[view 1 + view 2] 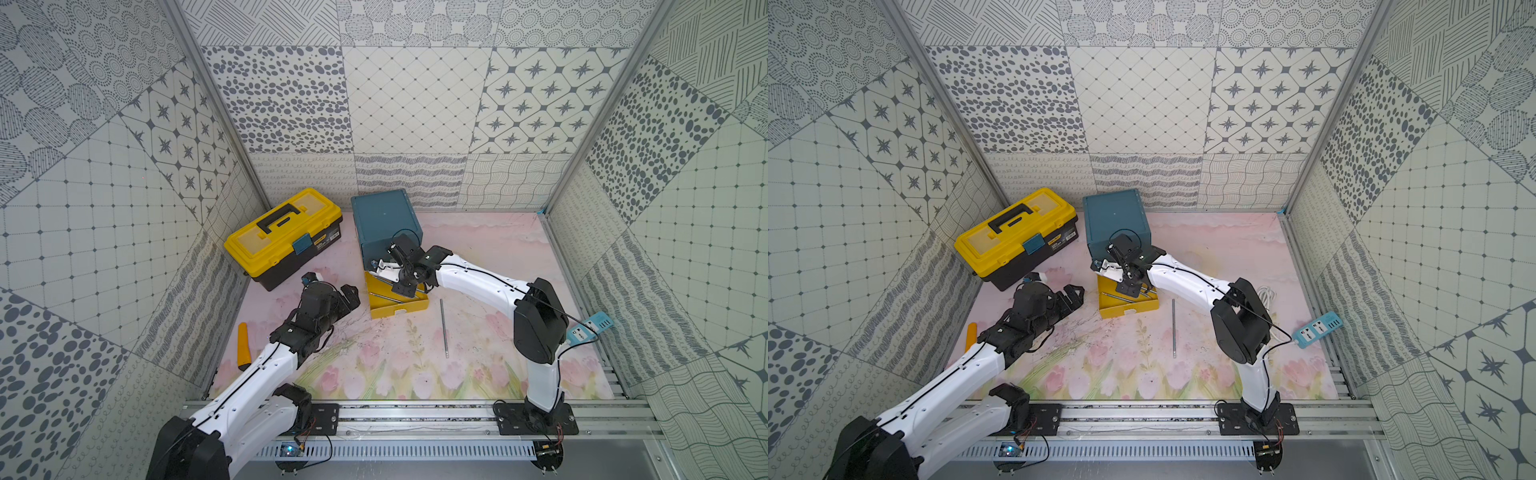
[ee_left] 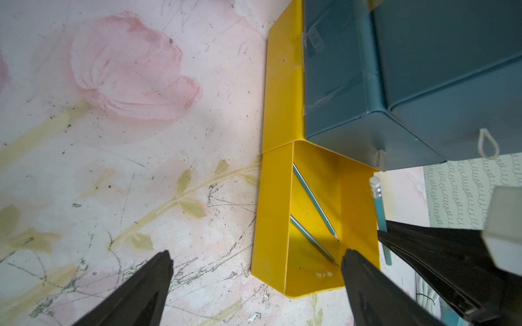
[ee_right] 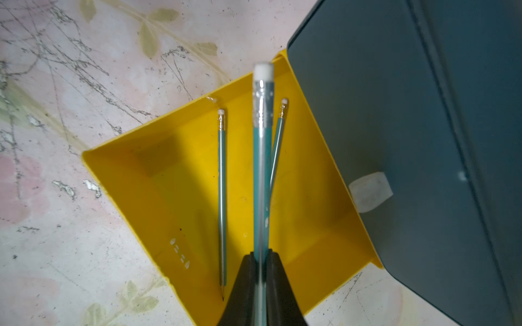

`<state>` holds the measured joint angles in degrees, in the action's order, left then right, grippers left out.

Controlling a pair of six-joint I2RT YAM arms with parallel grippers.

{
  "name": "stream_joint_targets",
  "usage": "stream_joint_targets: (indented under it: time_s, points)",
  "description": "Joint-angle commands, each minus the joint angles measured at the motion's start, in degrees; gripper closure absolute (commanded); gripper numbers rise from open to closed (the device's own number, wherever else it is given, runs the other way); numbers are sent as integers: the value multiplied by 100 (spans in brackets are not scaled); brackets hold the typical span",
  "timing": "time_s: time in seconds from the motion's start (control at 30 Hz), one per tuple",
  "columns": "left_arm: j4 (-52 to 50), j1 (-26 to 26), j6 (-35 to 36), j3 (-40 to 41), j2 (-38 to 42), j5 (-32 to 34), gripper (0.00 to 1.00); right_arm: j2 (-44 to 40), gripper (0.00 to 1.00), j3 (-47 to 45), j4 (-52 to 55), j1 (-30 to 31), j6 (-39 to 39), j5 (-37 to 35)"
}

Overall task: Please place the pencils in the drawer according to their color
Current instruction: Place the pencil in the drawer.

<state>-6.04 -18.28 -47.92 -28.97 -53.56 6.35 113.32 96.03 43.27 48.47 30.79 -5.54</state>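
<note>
The teal drawer cabinet [image 1: 384, 224] stands at the back, and its yellow lowest drawer [image 3: 147, 183] is pulled out onto the mat. Two grey-teal pencils [image 3: 222, 197] [image 3: 278, 141] lie inside it. My right gripper [image 3: 261, 254] hangs over the yellow drawer, shut on a third grey-teal pencil [image 3: 261, 169] whose eraser end sticks out ahead of the jaws. That held pencil [image 2: 380, 209] also shows in the left wrist view. My left gripper [image 2: 257, 254] is open and empty, low over the mat beside the yellow drawer [image 2: 275, 211]. Another pencil [image 1: 444, 328] lies on the mat, right of the drawer.
A yellow-lidded black toolbox [image 1: 282, 237] sits at the back left. An orange tool [image 1: 244, 340] lies by the left wall, next to my left arm. A blue power strip [image 1: 590, 328] and a white cable [image 1: 1266, 295] lie at the right edge.
</note>
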Motion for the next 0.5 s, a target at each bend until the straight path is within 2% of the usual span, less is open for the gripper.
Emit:
stream_joint_targets:
  time_s: [0.0,0.47]
  points:
    - [-80,39,13,-9,21,95,1,167,100,260,-86,14,146,-42]
    - [-75,44,3,17,21,97,1,473,100,414,-31,6,19,-244]
